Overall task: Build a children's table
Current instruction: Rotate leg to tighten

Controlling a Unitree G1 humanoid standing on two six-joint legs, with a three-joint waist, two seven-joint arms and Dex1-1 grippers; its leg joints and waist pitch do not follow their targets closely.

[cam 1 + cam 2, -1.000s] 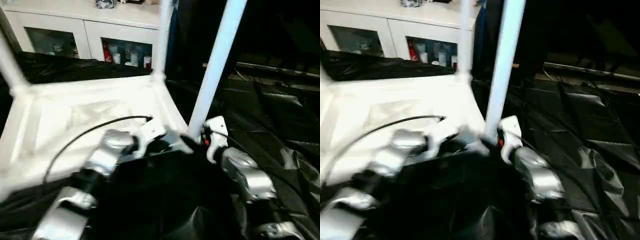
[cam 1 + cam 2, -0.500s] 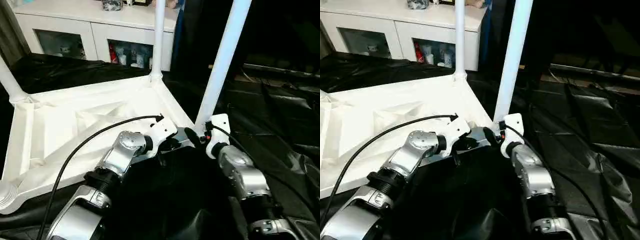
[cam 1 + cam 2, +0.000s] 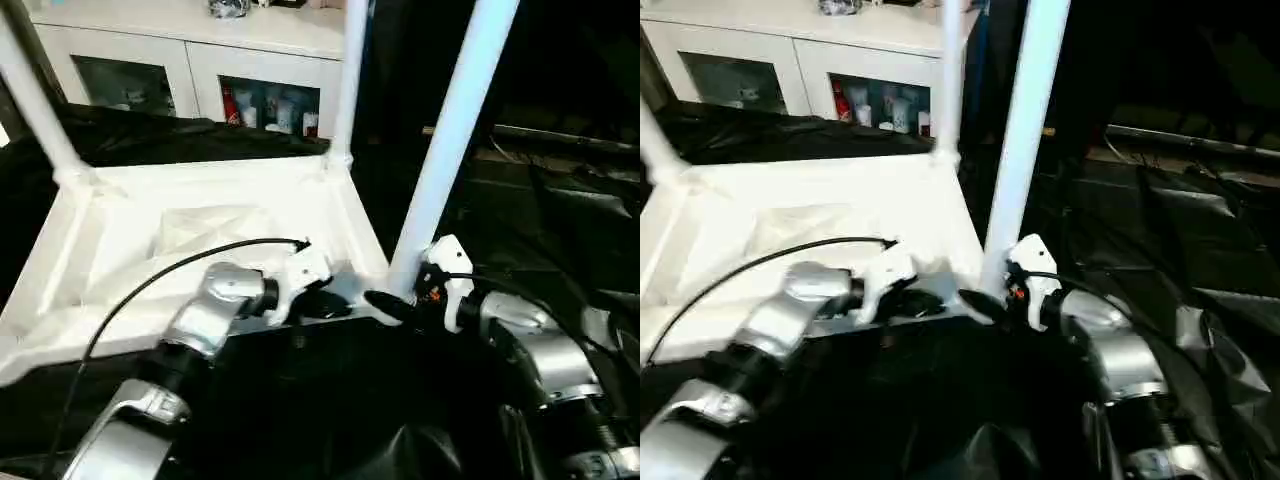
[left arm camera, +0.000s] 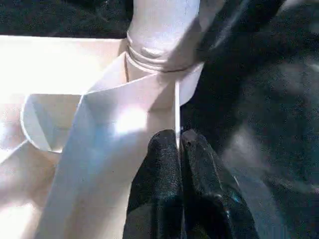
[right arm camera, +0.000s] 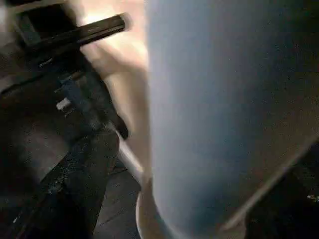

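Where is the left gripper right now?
In the left wrist view, the left gripper is pinched shut on the thin edge wall of the upturned tabletop, close beside the near-right corner socket holding a leg.

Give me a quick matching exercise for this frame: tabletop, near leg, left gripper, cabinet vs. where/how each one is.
Things:
1. tabletop
2. near leg
3. left gripper
4. cabinet

States:
A. stands upright in a corner socket, beside the right gripper
B. shut on a thin rim of the tabletop
C. at the back, glass doors
D. lies underside up on black sheeting

Pairs: 1-D, 2-A, 3-B, 4-C
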